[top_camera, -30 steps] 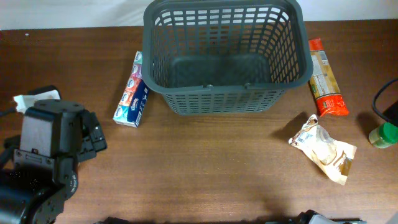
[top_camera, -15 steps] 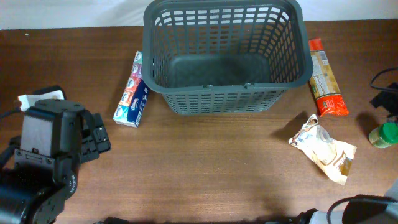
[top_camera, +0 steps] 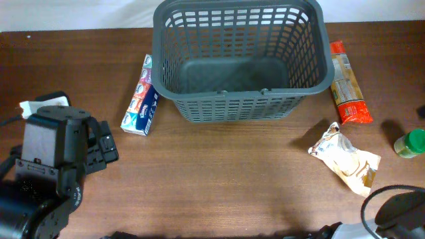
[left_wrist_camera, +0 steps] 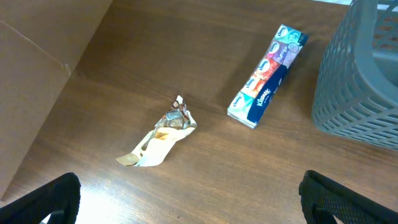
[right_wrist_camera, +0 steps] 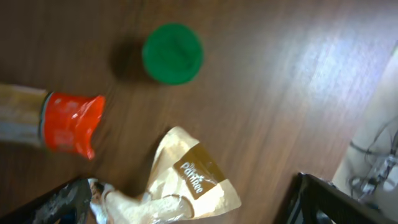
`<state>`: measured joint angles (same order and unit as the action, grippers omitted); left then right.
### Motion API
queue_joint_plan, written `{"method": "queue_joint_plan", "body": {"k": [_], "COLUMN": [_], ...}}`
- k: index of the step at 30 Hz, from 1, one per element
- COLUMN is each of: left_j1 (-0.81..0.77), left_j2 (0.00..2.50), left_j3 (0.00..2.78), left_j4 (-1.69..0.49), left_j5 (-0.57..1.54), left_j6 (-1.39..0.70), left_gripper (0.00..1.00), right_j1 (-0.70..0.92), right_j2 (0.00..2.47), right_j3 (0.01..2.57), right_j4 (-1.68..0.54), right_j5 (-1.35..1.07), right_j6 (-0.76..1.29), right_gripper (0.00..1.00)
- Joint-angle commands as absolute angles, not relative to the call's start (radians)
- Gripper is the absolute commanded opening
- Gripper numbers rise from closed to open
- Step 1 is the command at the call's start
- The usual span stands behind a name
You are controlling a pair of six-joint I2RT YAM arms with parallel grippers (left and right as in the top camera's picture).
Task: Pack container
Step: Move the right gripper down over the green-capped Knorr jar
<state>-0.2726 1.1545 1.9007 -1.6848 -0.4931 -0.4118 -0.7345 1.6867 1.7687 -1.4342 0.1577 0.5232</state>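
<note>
The dark grey slotted basket (top_camera: 242,99) stands empty at the back middle; its wall shows in the left wrist view (left_wrist_camera: 364,68). A tissue pack (top_camera: 141,98) (left_wrist_camera: 267,76) lies just left of it. A long orange package (top_camera: 348,83) (right_wrist_camera: 62,121) lies to its right. A beige snack bag (top_camera: 345,159) (right_wrist_camera: 186,186) lies at front right. My left gripper (left_wrist_camera: 189,208) is open and empty above bare table at the left. My right gripper (right_wrist_camera: 193,208) is open and empty above the beige bag.
A green-capped bottle (top_camera: 410,143) (right_wrist_camera: 172,53) stands near the right edge. A small crumpled wrapper (left_wrist_camera: 163,132) lies left of the tissue pack. The left arm (top_camera: 53,166) fills the front left. The right arm (top_camera: 398,212) and a cable are at the front right corner.
The right arm moved lower and now shows more at the front right corner. The left arm shifted slightly. No package moved.
</note>
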Motion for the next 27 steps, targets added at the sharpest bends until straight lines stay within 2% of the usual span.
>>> {"method": "queue_joint_plan", "body": {"k": [1,18,27], "left_j1": [-0.267,-0.267,-0.267], "left_j2": [1.156,1.156,1.156], "left_j3": [1.899,1.899,1.899], "left_j4": [-1.687,-1.687,-1.687], "left_j5": [-0.485,-0.485,-0.485], "left_j6": [-0.418,-0.418,-0.418], "left_gripper": [0.99,1.0,0.99], "right_j1": [-0.77,-0.779,-0.78], "right_j2": [1.725,1.899,1.956], "right_j3": [1.766,1.766,1.766], "right_j4": [-1.424,-1.316,-1.279], "right_j5": [0.122,0.115,0.132], "right_j6": [0.541,0.675,0.672], "right_gripper": [0.99,0.99,0.99]}}
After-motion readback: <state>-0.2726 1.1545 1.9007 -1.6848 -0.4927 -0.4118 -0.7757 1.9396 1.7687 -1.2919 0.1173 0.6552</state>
